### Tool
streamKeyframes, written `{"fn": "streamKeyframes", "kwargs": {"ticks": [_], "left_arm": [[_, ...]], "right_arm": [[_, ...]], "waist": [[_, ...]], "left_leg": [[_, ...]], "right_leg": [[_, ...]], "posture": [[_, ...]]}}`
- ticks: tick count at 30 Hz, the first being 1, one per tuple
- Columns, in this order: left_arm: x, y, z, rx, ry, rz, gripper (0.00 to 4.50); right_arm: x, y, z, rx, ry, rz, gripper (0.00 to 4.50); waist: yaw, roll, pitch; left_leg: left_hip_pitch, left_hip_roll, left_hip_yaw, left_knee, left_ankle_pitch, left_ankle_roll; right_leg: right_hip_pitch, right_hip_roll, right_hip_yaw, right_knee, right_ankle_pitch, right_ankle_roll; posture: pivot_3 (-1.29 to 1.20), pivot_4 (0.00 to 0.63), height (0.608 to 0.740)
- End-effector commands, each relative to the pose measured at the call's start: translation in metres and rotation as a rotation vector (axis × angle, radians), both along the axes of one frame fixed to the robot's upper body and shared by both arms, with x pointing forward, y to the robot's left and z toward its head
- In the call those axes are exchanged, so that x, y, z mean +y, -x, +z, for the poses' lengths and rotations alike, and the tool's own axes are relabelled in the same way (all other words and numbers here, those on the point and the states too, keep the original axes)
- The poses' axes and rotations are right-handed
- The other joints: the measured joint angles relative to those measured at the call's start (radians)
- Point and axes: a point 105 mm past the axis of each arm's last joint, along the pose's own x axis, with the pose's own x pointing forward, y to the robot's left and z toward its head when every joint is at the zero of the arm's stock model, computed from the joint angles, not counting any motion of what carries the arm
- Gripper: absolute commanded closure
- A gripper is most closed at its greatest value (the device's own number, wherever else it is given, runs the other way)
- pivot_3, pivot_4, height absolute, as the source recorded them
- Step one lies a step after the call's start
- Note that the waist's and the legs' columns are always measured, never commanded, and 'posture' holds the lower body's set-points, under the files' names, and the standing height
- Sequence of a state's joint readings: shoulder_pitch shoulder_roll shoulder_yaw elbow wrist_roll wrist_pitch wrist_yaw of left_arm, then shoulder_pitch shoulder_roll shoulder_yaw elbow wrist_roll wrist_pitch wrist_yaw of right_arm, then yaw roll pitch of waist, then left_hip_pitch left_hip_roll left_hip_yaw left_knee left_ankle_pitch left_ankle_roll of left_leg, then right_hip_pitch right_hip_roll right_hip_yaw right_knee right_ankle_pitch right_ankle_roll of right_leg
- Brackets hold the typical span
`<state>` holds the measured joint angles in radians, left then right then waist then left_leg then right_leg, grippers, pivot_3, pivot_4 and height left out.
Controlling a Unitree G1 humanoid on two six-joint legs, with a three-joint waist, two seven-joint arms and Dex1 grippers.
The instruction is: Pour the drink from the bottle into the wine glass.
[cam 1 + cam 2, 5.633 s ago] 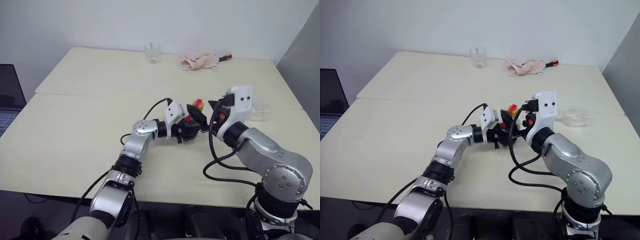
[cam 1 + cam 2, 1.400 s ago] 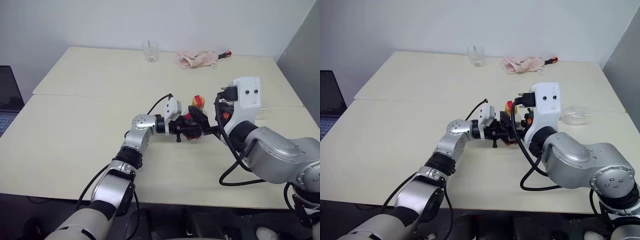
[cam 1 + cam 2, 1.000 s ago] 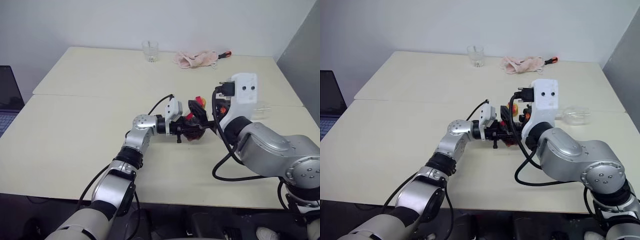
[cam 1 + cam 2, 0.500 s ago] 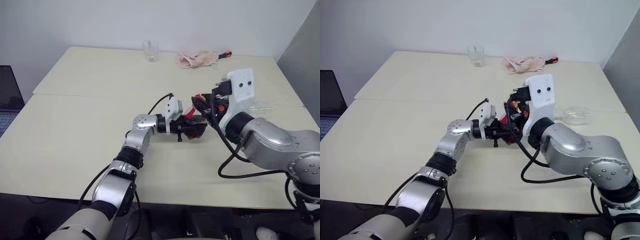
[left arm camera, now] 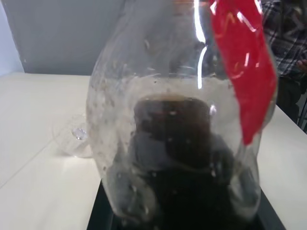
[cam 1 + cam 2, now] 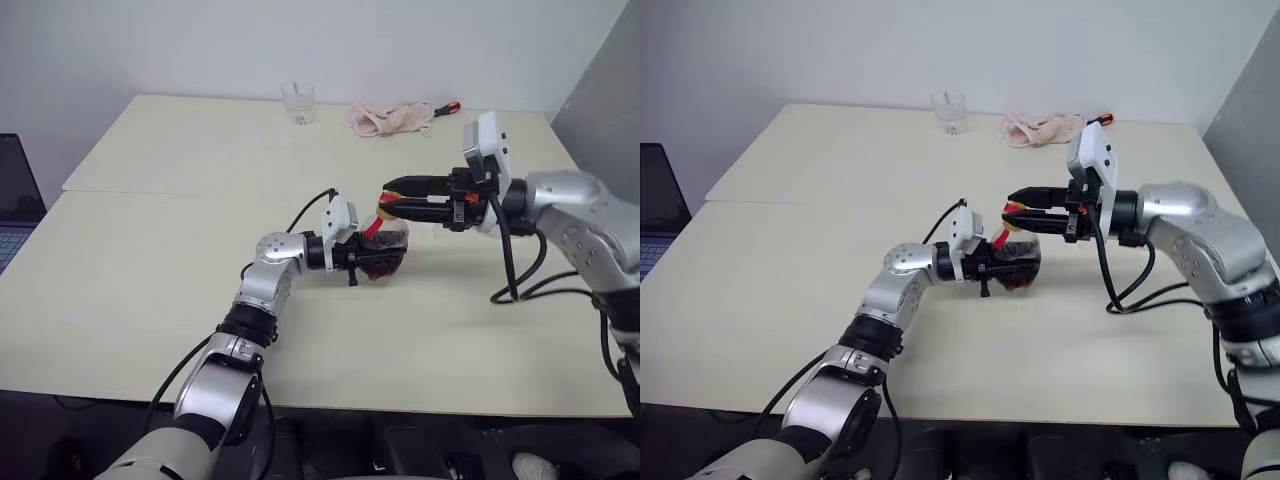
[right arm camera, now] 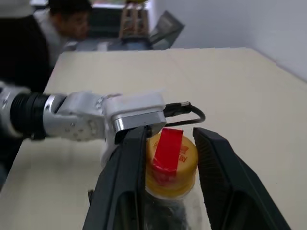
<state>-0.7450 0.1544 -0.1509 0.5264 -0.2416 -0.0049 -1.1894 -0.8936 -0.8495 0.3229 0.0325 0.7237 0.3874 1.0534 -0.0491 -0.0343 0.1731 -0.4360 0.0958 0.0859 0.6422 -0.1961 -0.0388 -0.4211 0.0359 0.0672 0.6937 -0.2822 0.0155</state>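
On the pale bench [image 6: 150,290], the left claw [image 6: 372,256] is clamped around the belly of 1 bottle [image 6: 385,246] of dark drink [image 5: 184,158], standing near mid-bench. The right claw [image 7: 168,153] straddles the bottle's yellow cap [image 7: 171,163], fingers [image 7: 125,167] closing on its sides. 1 tumbler [image 6: 298,101] and 1 pink cloth [image 6: 390,117] sit at the far edge. The wine glass [image 5: 73,141], lying beyond the bottle, is hard to make out.

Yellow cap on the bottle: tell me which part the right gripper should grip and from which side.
Grip the yellow cap across its round side wall, coming level from the robot's right, as the right gripper does now. The bottle stands upright in the left gripper, which leaves the cap free; one finger flanks each side.
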Motion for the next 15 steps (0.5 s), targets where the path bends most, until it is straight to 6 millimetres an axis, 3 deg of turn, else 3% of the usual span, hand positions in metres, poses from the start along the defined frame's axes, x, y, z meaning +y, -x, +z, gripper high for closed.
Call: {"fn": "streamKeyframes", "kwargs": {"ticks": [1,4,10,15], "left_arm": [[-0.005,0.011,0.03,-0.108,0.058,-0.038,3.49],[-0.004,0.013,0.029,-0.105,0.053,-0.028,3.49],[0.001,0.012,0.028,-0.104,0.042,-0.017,3.49],[-0.001,0.012,0.028,-0.101,0.04,-0.026,3.49]], "right_arm": [[-0.011,-0.016,-0.017,0.005,0.113,0.06,3.65],[-0.009,-0.02,-0.014,-0.029,0.111,0.116,4.5],[-0.006,-0.02,-0.011,-0.027,0.106,0.159,4.5],[-0.018,0.0,0.021,0.001,-0.024,0.163,4.5]], "waist": [[0.002,0.0,0.0],[0.006,0.0,0.0],[0.019,0.001,0.0],[0.021,0.001,0.001]], "left_leg": [[0.0,0.0,0.0,0.0,0.0,0.0],[0.0,0.0,0.001,0.0,0.0,0.0],[0.0,0.0,0.002,0.001,0.0,0.0],[0.0,0.0,0.003,0.001,0.0,0.0]], "right_leg": [[0.0,0.0,-0.001,0.0,0.0,0.0],[0.0,0.0,0.0,0.002,0.0,-0.001],[0.0,-0.001,-0.001,0.003,0.002,-0.005],[0.0,-0.002,-0.001,0.003,0.002,-0.005]], "posture": [[0.0,0.15,0.74],[0.0,0.15,0.74],[0.0,0.15,0.74],[0.0,0.15,0.74]]}}
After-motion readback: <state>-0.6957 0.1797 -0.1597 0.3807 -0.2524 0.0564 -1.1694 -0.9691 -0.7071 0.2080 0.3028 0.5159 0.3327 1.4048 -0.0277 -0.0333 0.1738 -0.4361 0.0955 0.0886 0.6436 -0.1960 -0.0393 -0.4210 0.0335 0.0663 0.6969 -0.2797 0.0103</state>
